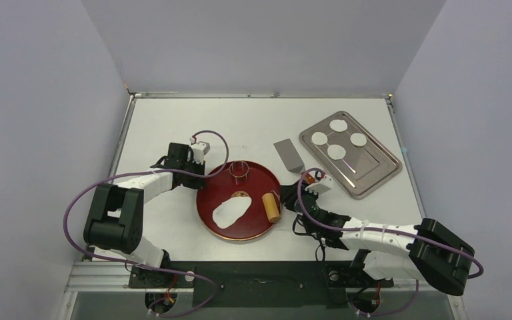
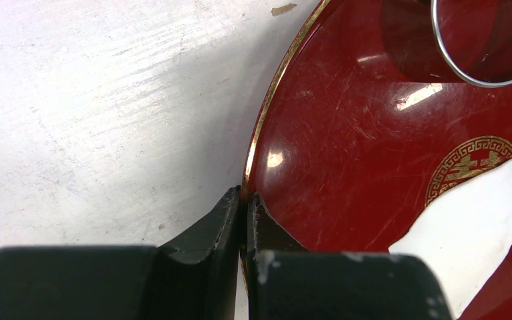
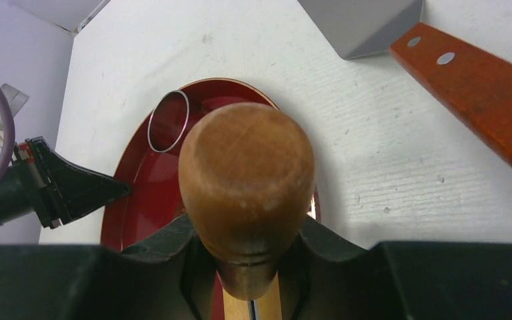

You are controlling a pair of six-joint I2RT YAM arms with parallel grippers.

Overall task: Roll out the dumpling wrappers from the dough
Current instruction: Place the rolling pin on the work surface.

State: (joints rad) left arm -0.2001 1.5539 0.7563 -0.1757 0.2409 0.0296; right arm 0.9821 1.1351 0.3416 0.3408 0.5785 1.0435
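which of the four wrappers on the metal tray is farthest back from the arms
The dumpling wrapper at the far corner of the metal tray, nearest the back wall. The other three lie closer to the arms, below it in the top view.

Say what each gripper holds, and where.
The right gripper holds the rolling pin by its handle; the left gripper pinches the red plate at the rim.

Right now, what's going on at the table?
The left gripper is pinched shut on the rim of the red plate, apparently steadying it. The right gripper grips the wooden rolling pin by its handle, with the pin at the plate's right side beside the flattened dough sheet. A ring cutter sits at the plate's far side. Four round wrappers lie on the metal tray.
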